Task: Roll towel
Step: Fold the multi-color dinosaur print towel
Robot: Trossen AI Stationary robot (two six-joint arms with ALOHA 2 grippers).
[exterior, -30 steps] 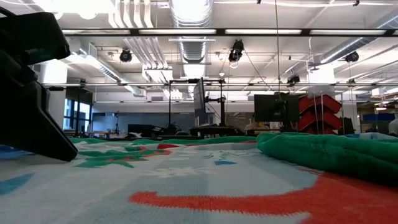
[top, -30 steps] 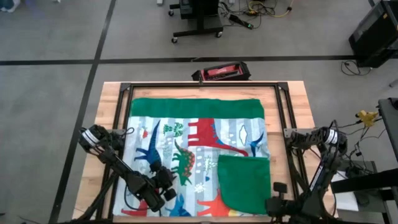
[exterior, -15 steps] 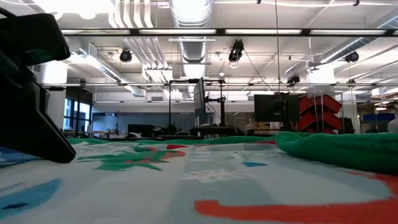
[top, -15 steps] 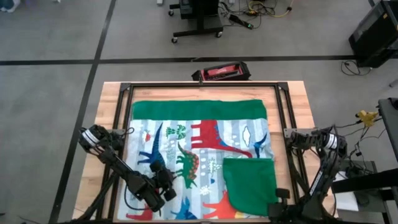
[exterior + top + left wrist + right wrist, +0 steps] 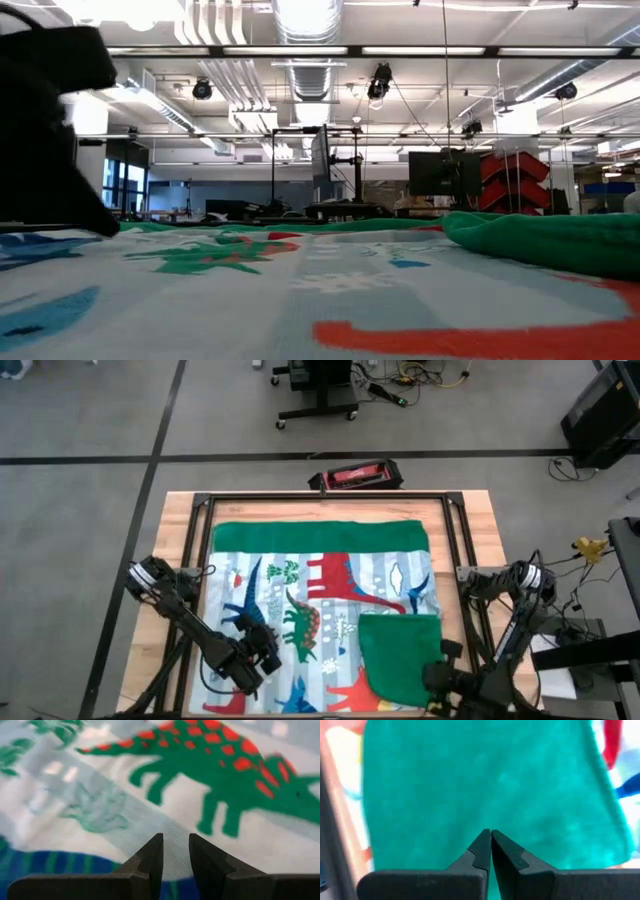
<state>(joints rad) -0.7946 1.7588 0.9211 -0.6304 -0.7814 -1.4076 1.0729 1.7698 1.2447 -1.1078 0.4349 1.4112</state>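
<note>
Wooden tabletop inside a black frame carries the towel, spread flat except its near right corner, folded over to show plain green. Left gripper hovers over the dinosaur print near the towel's near left part, fingers slightly apart with nothing between them. Right gripper sits pinched shut above the green flap, seemingly empty. Soft, light, floppy cloth like this probably bunches easily; the near edge, taken at both corners, looks the best hold
</note>
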